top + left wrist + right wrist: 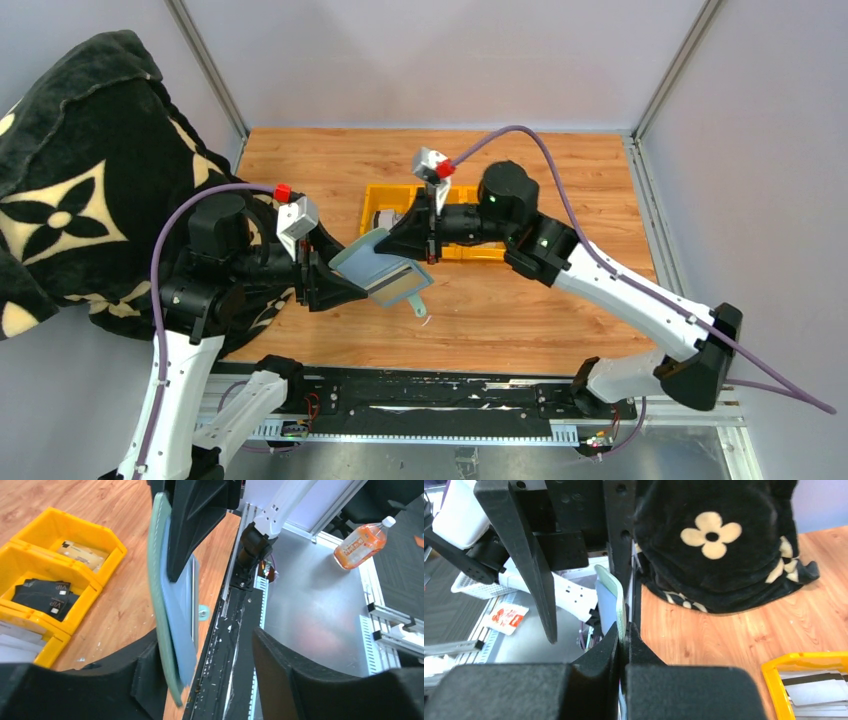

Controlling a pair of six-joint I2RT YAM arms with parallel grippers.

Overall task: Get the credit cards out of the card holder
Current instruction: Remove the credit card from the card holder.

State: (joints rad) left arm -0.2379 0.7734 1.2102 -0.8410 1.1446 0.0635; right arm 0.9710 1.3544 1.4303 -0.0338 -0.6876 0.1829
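Right pincer [624,632] clamps card holder [358,258] (credit cards [402,287] half hidden); left pincer [206,642] spread.

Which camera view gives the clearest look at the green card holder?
The top external view: there the card holder shows its open face, with a tan card in it. The left wrist view shows it edge-on, as a thin green strip. The right wrist view shows just a bit of its edge, pinched in the right gripper.
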